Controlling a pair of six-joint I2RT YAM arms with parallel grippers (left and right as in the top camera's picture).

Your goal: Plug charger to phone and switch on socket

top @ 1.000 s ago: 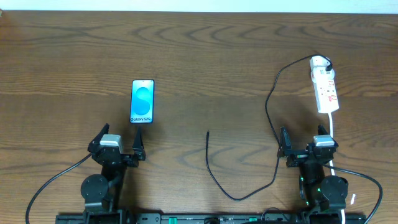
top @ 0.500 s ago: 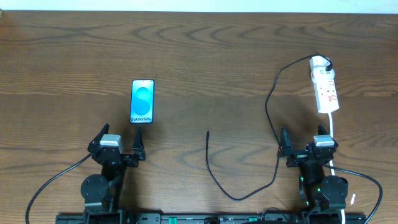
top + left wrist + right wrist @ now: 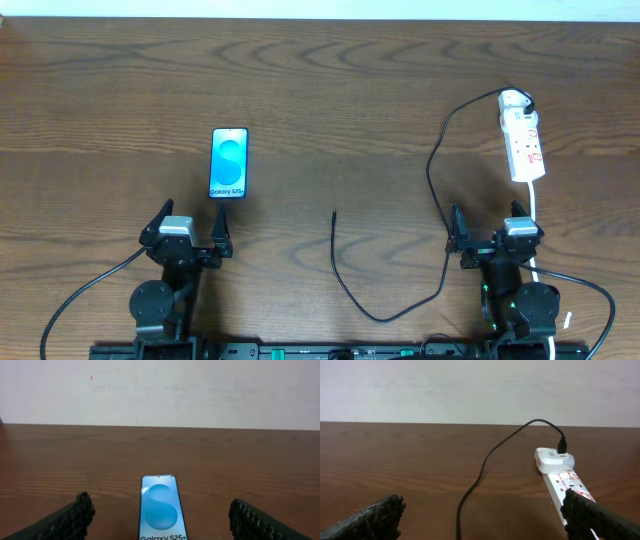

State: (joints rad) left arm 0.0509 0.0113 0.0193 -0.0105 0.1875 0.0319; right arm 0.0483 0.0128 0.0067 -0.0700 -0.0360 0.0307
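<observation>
Black charger (image 3: 334,235) runs from socket (image 3: 522,145), tip short of phone (image 3: 228,163).

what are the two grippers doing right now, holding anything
left gripper: open, holding nothing
right gripper: open, holding nothing

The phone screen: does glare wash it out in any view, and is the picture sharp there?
Overhead view: the phone screen glows evenly, no glare, lettering small and soft. Left wrist view: the phone is sharp, no glare, its text cut by the lower edge. Right wrist view: no phone; the socket is bright white, red markings still visible.
</observation>
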